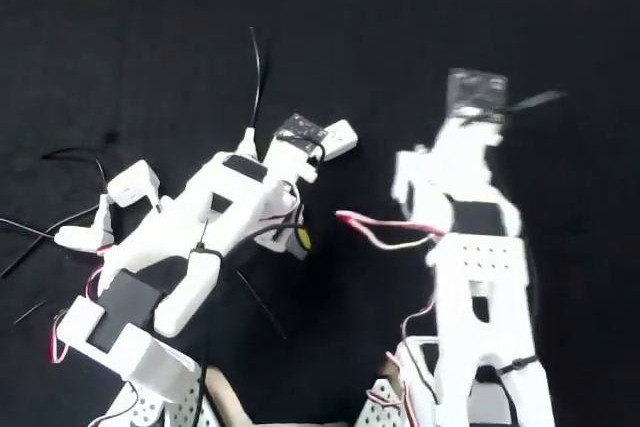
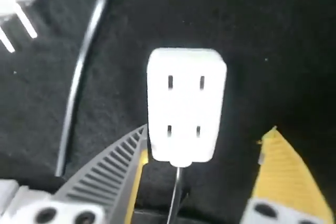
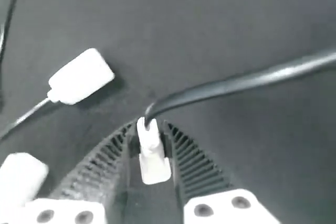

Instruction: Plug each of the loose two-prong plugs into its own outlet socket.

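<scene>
Left gripper (image 2: 209,132): jaws wide, straddling white outlet block (image 2: 186,106) lying flat on black table cloth (image 1: 150,37); grey ribbed finger (image 2: 113,163) seemingly against one near corner of block, yellow finger (image 2: 283,166) apart from opposite side. Outlet block: two pairs of slots facing up, all four unfilled, thin cord (image 2: 177,192) leaving end nearest gripper base. From high view, same gripper just off table centre toward 7 o'clock, block just beside it at its 2 o'clock. Loose two-prong plug (image 2: 13,1): white, prongs bare, on cloth well apart from block, black cable (image 2: 81,72) between the two. Right gripper (image 3: 150,129): clamped on small white plug (image 3: 153,163), prongs hidden between ribbed fingers, black cord (image 3: 247,80) arching out from plug's far end; from high view at 2 o'clock of table centre. White rounded block (image 3: 81,76): on thin lead, on cloth beyond right gripper, plug or outlet not decidable. White adapter-like piece (image 1: 135,182): 9 o'clock of table centre, just beside left arm (image 1: 190,237).
</scene>
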### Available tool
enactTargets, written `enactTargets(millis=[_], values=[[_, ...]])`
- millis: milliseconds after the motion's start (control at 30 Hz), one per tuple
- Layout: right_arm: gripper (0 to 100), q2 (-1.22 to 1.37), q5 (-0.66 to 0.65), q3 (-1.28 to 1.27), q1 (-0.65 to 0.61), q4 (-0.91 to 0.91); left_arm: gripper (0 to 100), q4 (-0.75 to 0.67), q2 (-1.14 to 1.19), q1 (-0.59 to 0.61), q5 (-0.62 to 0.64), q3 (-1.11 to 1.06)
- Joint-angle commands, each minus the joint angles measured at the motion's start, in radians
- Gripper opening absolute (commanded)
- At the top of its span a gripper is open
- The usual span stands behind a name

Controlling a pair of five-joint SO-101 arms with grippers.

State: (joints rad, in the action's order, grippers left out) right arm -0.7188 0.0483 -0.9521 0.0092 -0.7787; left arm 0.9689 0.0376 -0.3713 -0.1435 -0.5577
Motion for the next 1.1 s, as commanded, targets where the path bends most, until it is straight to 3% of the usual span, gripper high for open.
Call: enactTargets(millis=[0, 167, 500, 667, 833, 1067], values=[[1.2, -0.019, -0.103, -0.039, -0.109, 0.094, 34, 0.092, -0.026, 0.012, -0.028, 0.105], [1.2, -0.021, -0.19, -0.153, -0.212, 0.272, 34, 0.226, -0.172, 0.053, -0.118, 0.07], [1.1, -0.019, -0.183, -0.199, -0.427, 0.402, 34, 0.13, -0.804, 0.16, -0.167, -0.375], [1.1, -0.027, -0.06, -0.133, -0.489, 0.417, 34, 0.098, -1.083, 0.205, -0.126, -0.535], [1.2, -0.021, 0.152, 0.007, -0.551, 0.328, 34, -0.011, -1.366, 0.206, -0.094, -0.719], [1.2, -0.025, 0.296, 0.021, -0.69, 0.308, 34, -0.034, -1.834, 0.226, -0.087, -0.944]])
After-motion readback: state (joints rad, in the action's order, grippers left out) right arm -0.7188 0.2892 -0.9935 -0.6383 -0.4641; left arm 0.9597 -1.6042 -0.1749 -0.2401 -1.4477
